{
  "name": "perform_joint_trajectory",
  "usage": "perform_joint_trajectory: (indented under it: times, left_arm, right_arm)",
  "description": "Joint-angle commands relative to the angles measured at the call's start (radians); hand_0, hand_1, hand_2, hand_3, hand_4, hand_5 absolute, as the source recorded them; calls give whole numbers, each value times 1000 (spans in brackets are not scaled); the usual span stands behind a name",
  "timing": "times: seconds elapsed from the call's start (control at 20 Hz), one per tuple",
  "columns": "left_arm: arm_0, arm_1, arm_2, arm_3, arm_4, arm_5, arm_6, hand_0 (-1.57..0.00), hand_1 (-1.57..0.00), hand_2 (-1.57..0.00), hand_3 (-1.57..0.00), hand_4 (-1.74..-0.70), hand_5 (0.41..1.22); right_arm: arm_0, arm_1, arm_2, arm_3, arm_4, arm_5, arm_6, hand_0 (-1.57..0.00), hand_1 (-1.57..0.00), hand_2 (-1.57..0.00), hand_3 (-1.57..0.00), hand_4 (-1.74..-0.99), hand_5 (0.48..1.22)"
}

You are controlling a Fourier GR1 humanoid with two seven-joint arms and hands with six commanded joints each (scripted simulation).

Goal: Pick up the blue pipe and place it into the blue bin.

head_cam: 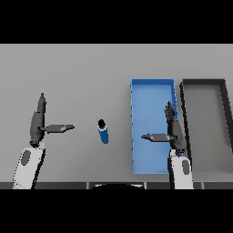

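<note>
A short blue pipe (pixel 103 132) with a dark top end stands on the grey table, a little left of the blue bin (pixel 136 132). My left hand (pixel 37 123) hovers well to the pipe's left, fingers straight and thumb pointing toward it. Over the bin's right side, my right hand (pixel 174 129) is open too, its thumb sticking out to the left. Neither hand touches the pipe.
A dark-rimmed grey bin (pixel 183 98) sits right beside the blue bin, at the table's right. The grey table (pixel 73 73) stretches away behind and to the left of the pipe.
</note>
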Motion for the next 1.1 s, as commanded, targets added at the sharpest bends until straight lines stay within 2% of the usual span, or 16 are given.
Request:
perform_joint_trajectory:
  times: [0.0, 0.25, 0.3, 0.35, 0.45, 0.55, 0.7, 0.9, 0.95, 1.05]
  left_arm:
    - [0, -1, 0, 0, 0, 1, -4, 1, 1, 1, 1, -1006, 586]
    - [-9, -1, -3, -3, -5, 6, -1, 1, 1, 1, 1, -1006, 586]
    - [25, 60, -37, -14, -16, -97, -64, 1, 1, 1, 1, -1006, 586]
    - [53, 107, -48, -18, -17, -166, -110, 1, 1, 1, 1, -1011, 588]
    - [59, 151, -59, -15, -21, -228, -135, 1, 1, 1, 1, -1010, 588]
    - [56, 158, -69, -5, -30, -246, -137, 1, 1, 1, 1, -1007, 587]
    - [66, 168, -76, -21, 1, -300, -164, 1, 1, 1, 1, -1015, 592]
    - [93, 203, -130, -86, 0, -388, -165, 1, 1, 1, 1, -1024, 573]
    - [98, 216, -145, -104, -3, -410, -160, 1, 1, 1, 1, -1031, 565]
    - [86, 211, -184, -132, -7, -433, -102, 1, 1, 1, 1, -1040, 532]
  right_arm:
    - [0, 0, -1, 0, -1, -1, 0, 1, 1, 1, 1, -1222, 603]
    - [0, -1, 2, 1, 0, 2, 0, 1, 1, 1, 1, -1222, 603]
    - [36, -56, 34, -35, 57, 26, -63, 1, 1, 1, 1, -1222, 603]
    - [64, -94, 47, -67, 73, 52, -95, 1, 1, 1, 1, -1227, 603]
    - [89, -113, 74, -104, 106, 61, -90, 1, 1, 1, 1, -1228, 599]
    - [78, -130, 73, -104, 105, 74, -60, 1, 1, 1, 1, -1231, 599]
    - [93, -137, 81, -112, 117, 77, -63, 1, 1, 1, 1, -1225, 592]
    - [69, -132, 83, -98, 124, 70, -56, 1, 1, 1, 1, -1220, 589]
    - [75, -134, 84, -96, 123, 76, -86, 1, 1, 1, 1, -1225, 595]
    - [85, -148, 84, -113, 115, 93, -106, 1, 1, 1, 1, -1225, 603]
